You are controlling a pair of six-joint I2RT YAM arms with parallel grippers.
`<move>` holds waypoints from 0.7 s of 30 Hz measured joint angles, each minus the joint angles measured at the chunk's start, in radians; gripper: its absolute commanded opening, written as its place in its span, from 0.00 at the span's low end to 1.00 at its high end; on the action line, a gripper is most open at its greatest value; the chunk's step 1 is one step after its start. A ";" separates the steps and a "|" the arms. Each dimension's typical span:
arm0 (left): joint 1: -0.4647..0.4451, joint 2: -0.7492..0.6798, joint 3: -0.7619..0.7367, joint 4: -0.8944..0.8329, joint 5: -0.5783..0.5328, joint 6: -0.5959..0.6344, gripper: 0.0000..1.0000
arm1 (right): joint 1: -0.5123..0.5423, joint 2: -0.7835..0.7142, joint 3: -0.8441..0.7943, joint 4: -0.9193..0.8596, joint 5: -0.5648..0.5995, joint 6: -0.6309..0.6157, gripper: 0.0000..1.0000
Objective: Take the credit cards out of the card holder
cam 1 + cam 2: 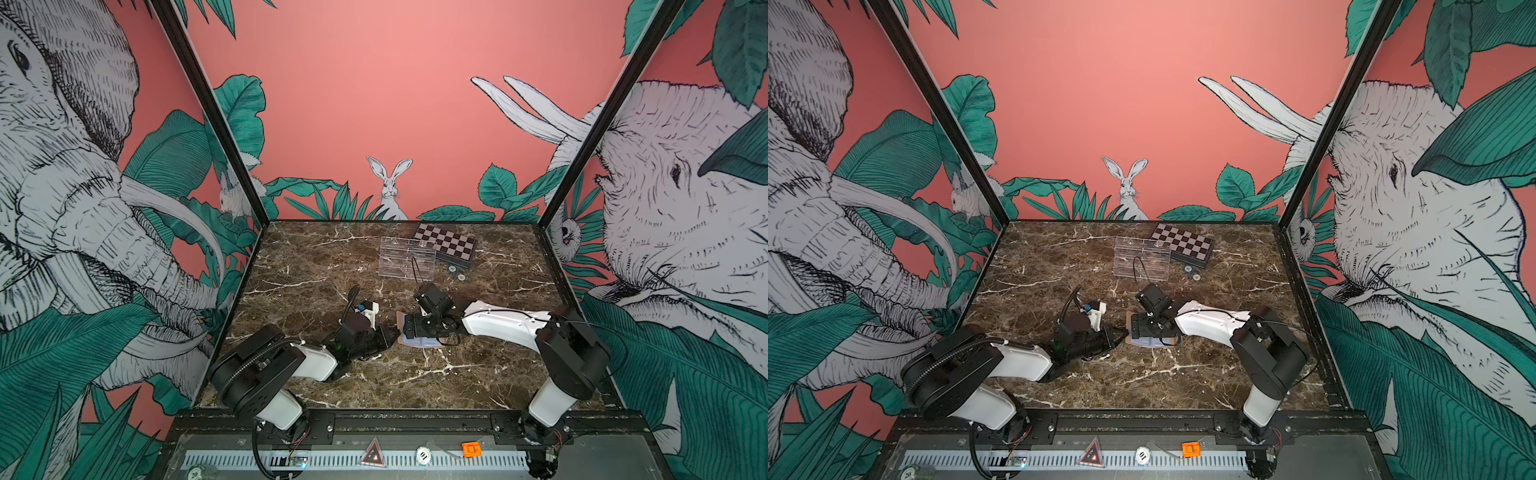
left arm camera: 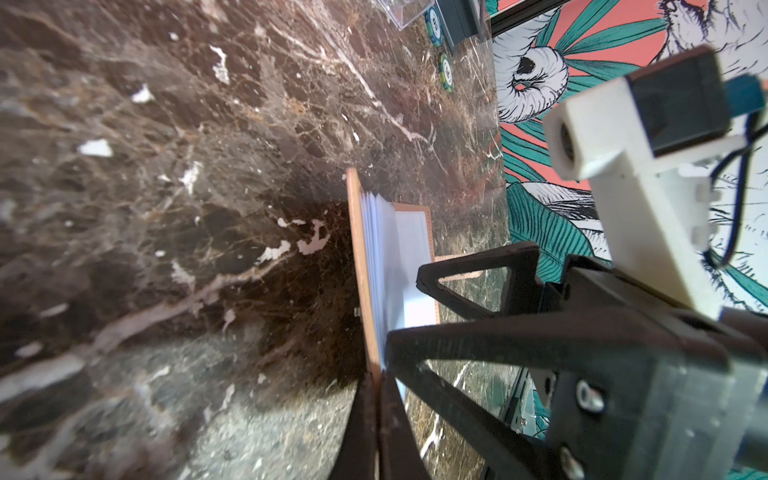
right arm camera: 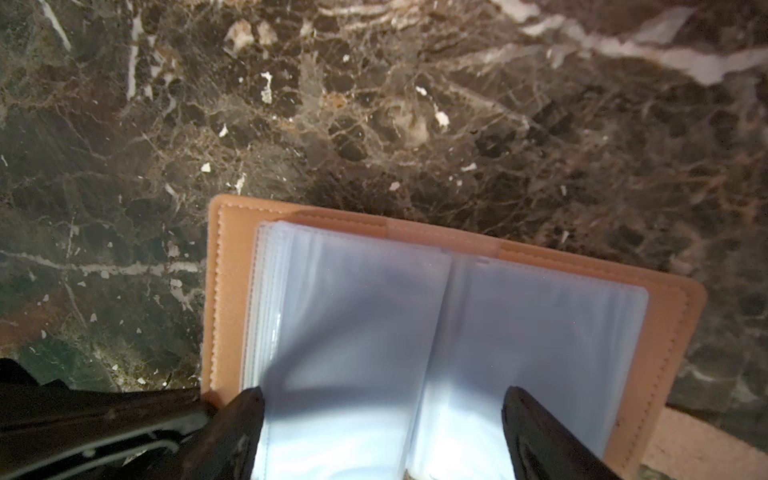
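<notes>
Top views. Card holder (image 1: 420, 342) lies open on the marble table (image 1: 311, 270), near-centre, between the two arms. Left gripper (image 1: 392, 334) is at its left edge. Right gripper (image 1: 415, 332) is down over it from the right and hides most of it. Same layout in both top views: card holder (image 1: 1150, 341), left gripper (image 1: 1121, 334), right gripper (image 1: 1144, 330). Clear acrylic tray (image 1: 407, 259) and checkered box (image 1: 446, 245) sit side by side at the far side, with two chips (image 1: 456, 272) just beside the box. No credit cards lie loose on the marble.

Left wrist view. Left gripper (image 2: 376, 386) has its jaws pressed together on the edge of the tan cover of the card holder (image 2: 360, 266), and that cover stands tilted up. Pale sleeves (image 2: 384, 249) fan out from it. Right gripper (image 2: 405, 311) is spread over the sleeves.

Right wrist view. Right gripper (image 3: 386, 432) has its fingers wide, one on each side of the centre fold, tips at or just above the sleeves (image 3: 353, 311); contact cannot be told. Nothing is held. The tan rim of the card holder (image 3: 669, 332) frames the sleeves. Left gripper (image 3: 124, 428) is at the holder's corner.

Progress, by judgement. The holder is opened and pinned; no card is out. The sleeves look milky, so whether they hold cards cannot be told. All extraction is left.
</notes>
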 measured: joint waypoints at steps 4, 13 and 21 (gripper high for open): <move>0.000 0.000 -0.001 0.000 -0.001 0.000 0.00 | 0.001 0.000 0.000 -0.001 0.010 0.001 0.83; 0.000 0.002 -0.002 0.000 -0.003 0.000 0.00 | -0.002 0.000 -0.012 -0.005 0.034 0.007 0.73; 0.000 0.003 -0.002 0.000 -0.003 0.000 0.00 | -0.011 -0.003 -0.026 -0.003 0.037 0.021 0.63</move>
